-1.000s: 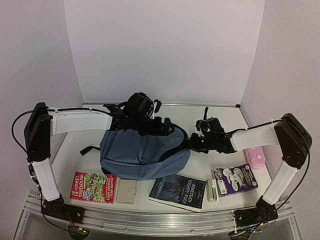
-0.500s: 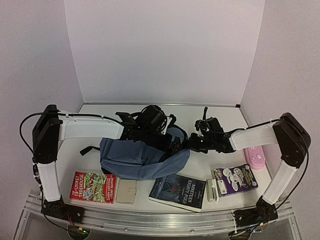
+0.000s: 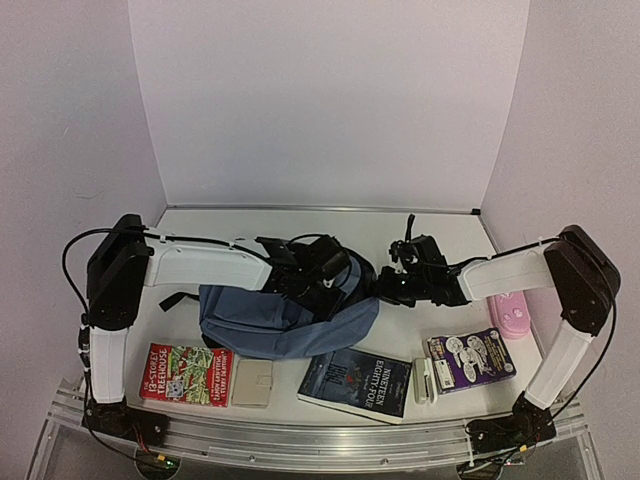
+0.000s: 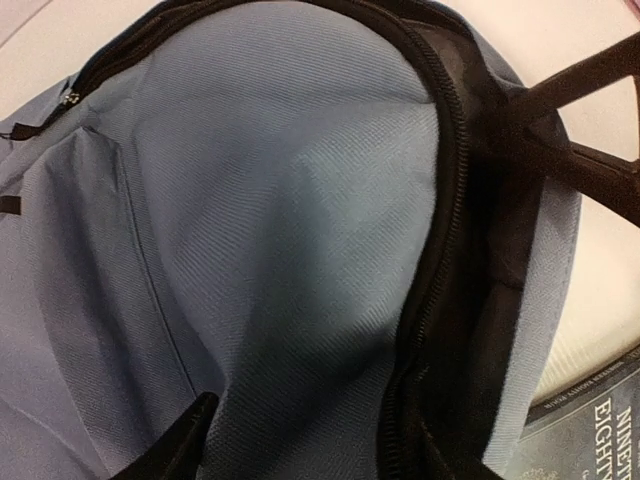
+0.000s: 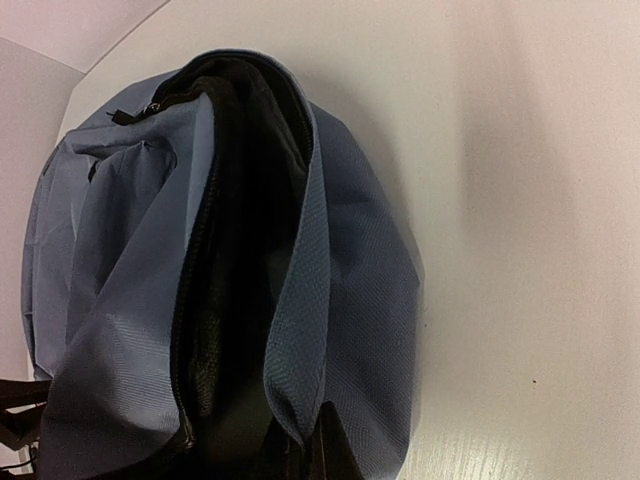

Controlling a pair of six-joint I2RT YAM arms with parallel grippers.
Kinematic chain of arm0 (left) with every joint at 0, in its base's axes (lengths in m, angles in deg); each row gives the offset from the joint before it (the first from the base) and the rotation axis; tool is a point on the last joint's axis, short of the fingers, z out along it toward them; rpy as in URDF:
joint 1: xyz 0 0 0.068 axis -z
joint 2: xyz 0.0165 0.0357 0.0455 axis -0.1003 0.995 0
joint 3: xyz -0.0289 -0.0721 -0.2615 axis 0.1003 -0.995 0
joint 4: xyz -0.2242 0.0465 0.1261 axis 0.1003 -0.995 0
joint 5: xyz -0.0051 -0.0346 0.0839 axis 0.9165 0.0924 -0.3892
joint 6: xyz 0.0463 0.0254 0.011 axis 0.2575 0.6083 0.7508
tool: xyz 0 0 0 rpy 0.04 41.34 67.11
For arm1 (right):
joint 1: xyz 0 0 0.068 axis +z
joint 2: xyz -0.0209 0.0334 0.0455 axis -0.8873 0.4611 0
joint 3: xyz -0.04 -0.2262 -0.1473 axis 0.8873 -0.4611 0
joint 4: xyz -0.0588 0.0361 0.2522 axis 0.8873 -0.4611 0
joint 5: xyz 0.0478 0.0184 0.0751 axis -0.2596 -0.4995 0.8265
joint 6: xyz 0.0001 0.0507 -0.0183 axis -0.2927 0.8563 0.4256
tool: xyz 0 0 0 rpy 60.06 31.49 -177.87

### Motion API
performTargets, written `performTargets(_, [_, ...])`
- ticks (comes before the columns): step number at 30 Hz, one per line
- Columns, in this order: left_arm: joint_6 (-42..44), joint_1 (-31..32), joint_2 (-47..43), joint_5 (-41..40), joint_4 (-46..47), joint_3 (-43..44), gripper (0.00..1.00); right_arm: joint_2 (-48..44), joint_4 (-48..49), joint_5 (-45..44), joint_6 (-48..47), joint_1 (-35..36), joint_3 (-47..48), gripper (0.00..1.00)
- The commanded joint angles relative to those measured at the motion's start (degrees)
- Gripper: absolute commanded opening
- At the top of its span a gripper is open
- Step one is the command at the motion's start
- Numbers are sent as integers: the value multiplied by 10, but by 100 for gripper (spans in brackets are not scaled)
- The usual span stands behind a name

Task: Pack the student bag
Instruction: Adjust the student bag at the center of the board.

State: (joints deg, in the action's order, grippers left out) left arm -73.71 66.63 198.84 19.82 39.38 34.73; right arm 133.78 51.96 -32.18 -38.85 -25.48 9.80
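The slate-blue student bag (image 3: 275,318) lies on its side at the table's middle, its main zipper opening facing right. My right gripper (image 3: 385,288) is shut on the blue rim of that opening (image 5: 300,330) and holds it spread; the dark inside shows in the right wrist view. My left gripper (image 3: 333,282) hangs low over the bag's front panel (image 4: 270,200) by the opening. Its jaws are apart, and one fingertip (image 4: 185,445) rests on the blue fabric. The other side is lost against the black zipper (image 4: 440,250). The right gripper's fingers (image 4: 570,120) show in the left wrist view.
Along the near edge lie a red Treehouse book (image 3: 185,373), a small beige case (image 3: 252,383), a dark Nineteen Eighty-Four book (image 3: 355,383), a small white item (image 3: 424,381) and a purple book (image 3: 470,360). A pink pencil case (image 3: 512,316) lies at the right.
My left arm has moved down from the bag's far side to over its front panel near the opening. The right gripper has kept its hold and place.
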Motion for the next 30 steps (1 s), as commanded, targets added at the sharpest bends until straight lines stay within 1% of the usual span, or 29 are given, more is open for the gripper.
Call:
performTargets(1, [-32, 2, -35, -100, 12, 2, 52, 0, 8, 3, -4, 4, 6, 0])
performTargets(4, [-49, 2, -53, -123, 25, -8, 42, 0, 8, 2, -3, 4, 1, 0])
performTargets(8, [-71, 0, -50, -165, 2, 1, 5, -4, 8, -4, 0, 5, -10, 0])
performTargets(9, [-85, -2, -52, -178, -9, 3, 1, -6, 8, -8, 2, 4, -14, 0])
performTargets(11, [-127, -20, -66, -185, -28, -6, 0, -13, 8, -17, 7, 4, -21, 0])
performTargets(13, [-162, -54, -108, -142, -2, -47, 0, -19, 8, -27, 15, 4, -28, 0])
performTargets(14, [-179, -76, -134, -95, 30, -91, 0, -20, 8, -31, 20, 4, -31, 0])
performTargets(17, [-243, -147, -226, 4, 157, -211, 0, -21, 8, -39, 33, 4, -37, 0])
performTargets(19, [-291, -182, -270, 41, 216, -285, 0, -17, 8, -43, 42, 4, -40, 0])
performTargets(22, [-365, -226, -322, 76, 269, -380, 2, -8, 8, -46, 52, 4, -43, 0])
performTargets(25, [-406, -267, -344, 119, 312, -440, 6, -1, 8, -45, 56, 5, -45, 0])
performTargets(28, [-407, -293, -332, 161, 319, -459, 7, -2, 8, -45, 56, 4, -46, 0])
performTargets(30, [-404, -308, -318, 196, 325, -466, 10, -7, 8, -47, 56, 4, -48, 0])
